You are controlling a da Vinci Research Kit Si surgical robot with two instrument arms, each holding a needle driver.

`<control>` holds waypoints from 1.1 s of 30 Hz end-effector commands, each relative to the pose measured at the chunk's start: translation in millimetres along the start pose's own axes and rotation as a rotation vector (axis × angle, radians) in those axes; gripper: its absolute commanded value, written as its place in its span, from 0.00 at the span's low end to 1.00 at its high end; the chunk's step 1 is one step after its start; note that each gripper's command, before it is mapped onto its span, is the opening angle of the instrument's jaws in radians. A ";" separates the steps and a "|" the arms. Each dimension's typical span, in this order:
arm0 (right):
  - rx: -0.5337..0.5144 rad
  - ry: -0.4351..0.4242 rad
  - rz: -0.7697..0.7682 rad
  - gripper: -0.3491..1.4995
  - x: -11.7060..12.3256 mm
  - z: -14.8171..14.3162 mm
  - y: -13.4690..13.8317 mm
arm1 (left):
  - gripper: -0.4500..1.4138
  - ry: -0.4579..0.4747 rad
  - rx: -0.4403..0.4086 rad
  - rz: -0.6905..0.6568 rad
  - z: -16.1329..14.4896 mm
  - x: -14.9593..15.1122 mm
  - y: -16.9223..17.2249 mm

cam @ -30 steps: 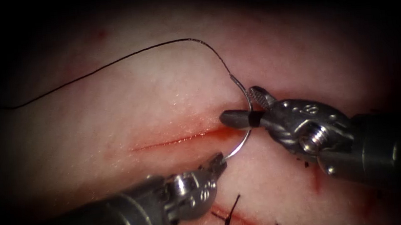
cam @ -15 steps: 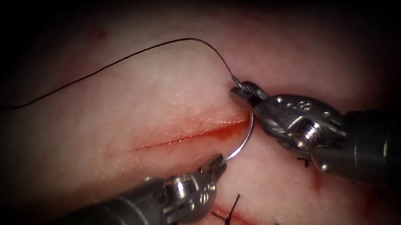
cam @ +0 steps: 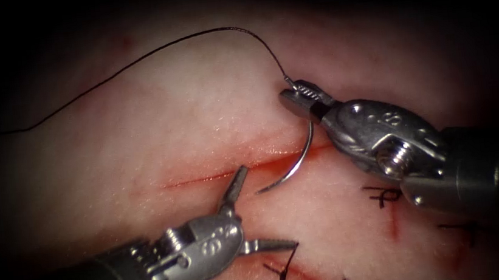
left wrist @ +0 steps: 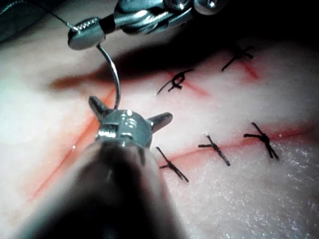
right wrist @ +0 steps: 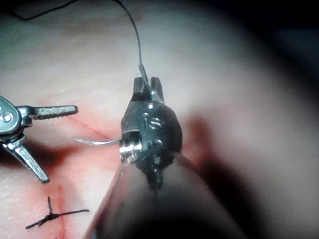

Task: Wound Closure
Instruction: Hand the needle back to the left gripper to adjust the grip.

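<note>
One needle [cam: 298, 164], swaged end in right tool [cam: 301, 98].

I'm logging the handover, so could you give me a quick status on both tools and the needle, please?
Left tool open, holds nothing. Right tool shut on needle near its thread end. Needle clear of tissue, over the cut. Thread trails left.
</note>
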 end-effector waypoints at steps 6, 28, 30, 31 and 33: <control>0.292 0.161 -0.086 0.00 0.3 1.2 2.0 | 0.74 0.161 -0.092 -0.114 -2.3 1.5 -1.3; 0.740 0.448 -0.229 0.00 0.9 3.5 1.5 | 0.74 0.324 -0.346 -0.398 3.6 0.9 -4.8; 0.761 0.462 -0.246 0.00 0.9 3.6 1.3 | 0.74 0.329 -0.356 -0.402 3.7 0.7 -4.9; 0.767 0.469 -0.258 0.00 0.9 3.6 1.3 | 0.73 0.325 -0.363 -0.400 3.7 0.6 -5.0; 0.774 0.477 -0.268 0.00 1.0 3.6 1.2 | 0.72 0.314 -0.375 -0.407 3.8 0.3 -5.1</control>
